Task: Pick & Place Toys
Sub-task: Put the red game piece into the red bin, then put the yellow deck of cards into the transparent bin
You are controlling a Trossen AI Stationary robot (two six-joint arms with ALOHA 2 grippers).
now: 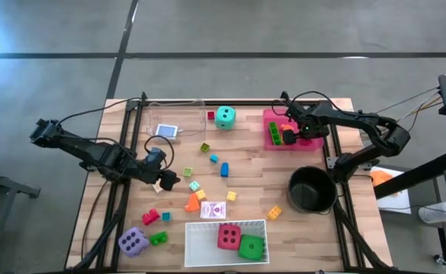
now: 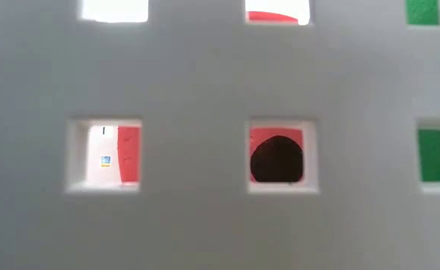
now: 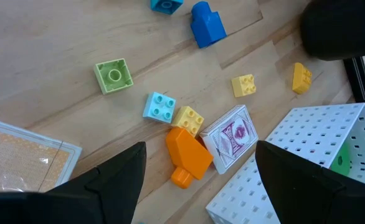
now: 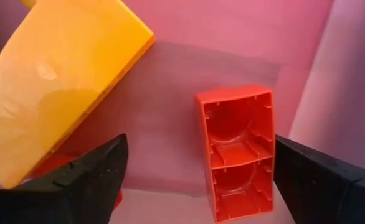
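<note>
Surveying from the high view: left claw point(image 1: 164, 180) hangs well above the worktop point(image 1: 253, 164) beside scattered blocks; right claw point(image 1: 290, 137) sits inside the pink tray point(image 1: 271, 116). Teal die point(image 1: 224, 116) lies loose near the far edge, purple die point(image 1: 132, 241) at the near-left corner, red die point(image 1: 228, 236) and green die point(image 1: 251, 246) in the white tray point(image 1: 200, 227).

Low view: blocked by a white perforated wall; no writing legible.

Left wrist view: fingers apart, empty, framing an orange block point(image 3: 187, 156) touching a card point(image 3: 231, 137). Risk: closing here would catch only air, well above the card and neighbouring blocks. The card's purple back pattern carries no readable text.

Right wrist view: fingers spread, empty, around a red block point(image 4: 238, 151) lying hollow-side up. Risk: the tray wall crowds one finger, so the block may skid.
</note>
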